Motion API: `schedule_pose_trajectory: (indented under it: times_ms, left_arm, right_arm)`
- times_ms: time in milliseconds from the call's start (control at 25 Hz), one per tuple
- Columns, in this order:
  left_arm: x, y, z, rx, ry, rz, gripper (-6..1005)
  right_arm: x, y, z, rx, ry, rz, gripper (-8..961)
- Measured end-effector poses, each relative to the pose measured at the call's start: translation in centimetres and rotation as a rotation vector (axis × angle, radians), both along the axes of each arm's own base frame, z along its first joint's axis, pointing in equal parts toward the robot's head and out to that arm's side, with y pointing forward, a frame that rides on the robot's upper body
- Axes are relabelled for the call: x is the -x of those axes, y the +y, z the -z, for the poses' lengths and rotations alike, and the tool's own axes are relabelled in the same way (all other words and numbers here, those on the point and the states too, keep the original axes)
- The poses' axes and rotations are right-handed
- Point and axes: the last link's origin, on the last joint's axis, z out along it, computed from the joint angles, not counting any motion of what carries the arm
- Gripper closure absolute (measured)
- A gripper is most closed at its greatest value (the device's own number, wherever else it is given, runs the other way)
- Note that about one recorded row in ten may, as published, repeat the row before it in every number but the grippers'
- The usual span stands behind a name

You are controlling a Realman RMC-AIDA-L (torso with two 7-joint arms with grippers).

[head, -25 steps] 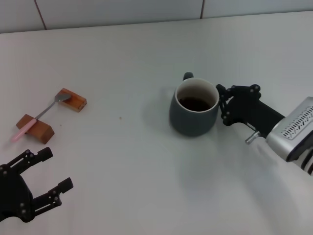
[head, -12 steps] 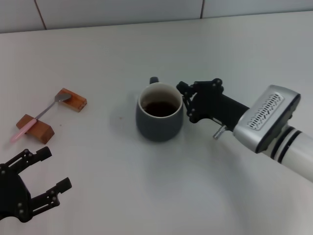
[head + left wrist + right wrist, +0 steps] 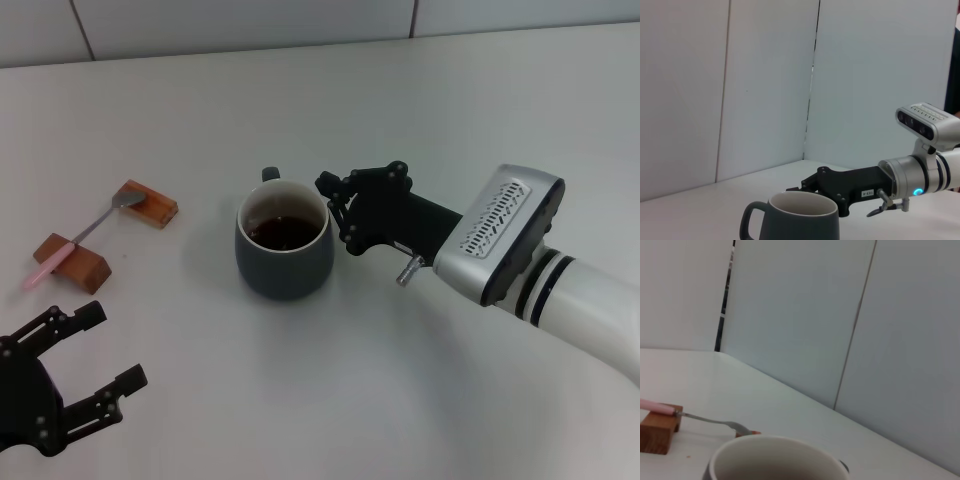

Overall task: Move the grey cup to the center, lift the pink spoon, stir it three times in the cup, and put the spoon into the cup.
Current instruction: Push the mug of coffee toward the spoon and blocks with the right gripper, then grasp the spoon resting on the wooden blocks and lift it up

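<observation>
The grey cup [image 3: 285, 262] stands upright near the middle of the white table, holding dark liquid, its handle pointing to the back. It also shows in the left wrist view [image 3: 800, 220] and the right wrist view [image 3: 775, 457]. My right gripper [image 3: 336, 212] is right against the cup's right side. The pink spoon [image 3: 85, 232] lies at the far left across two brown wooden blocks, bowl toward the back; it shows in the right wrist view [image 3: 690, 416] too. My left gripper [image 3: 110, 345] is open and empty at the front left corner.
One wooden block [image 3: 72, 260] holds up the spoon's handle and the other wooden block [image 3: 150, 203] its bowl. A tiled wall [image 3: 300, 20] runs along the table's back edge. The right arm [image 3: 500, 240] reaches in from the right.
The right gripper and the grey cup have moved together to the left, from the right side toward the table's middle. The left gripper and the spoon have stayed in place.
</observation>
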Motion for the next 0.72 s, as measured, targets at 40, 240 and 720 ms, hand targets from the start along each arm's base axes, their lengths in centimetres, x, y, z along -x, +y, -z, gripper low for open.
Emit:
schedule_pose_trajectory:
  times_ms: [40,240,720]
  left_arm:
    - [0.0,0.0,0.0,0.0,-0.002,0.0,205]
    - [0.0,-0.1,0.1,0.0,-0.003,-0.001,207]
    - [-0.2,0.3,0.2,-0.005,0.002,0.009,211]
  right_arm:
    - [-0.1,0.0,-0.1,-0.007,0.007,0.007,905]
    - [-2.8,-0.7,-3.0,-0.137,0.11,0.075,904]
    - [-7.6,-11.3,-11.9,0.017,0.408,-0.134,901]
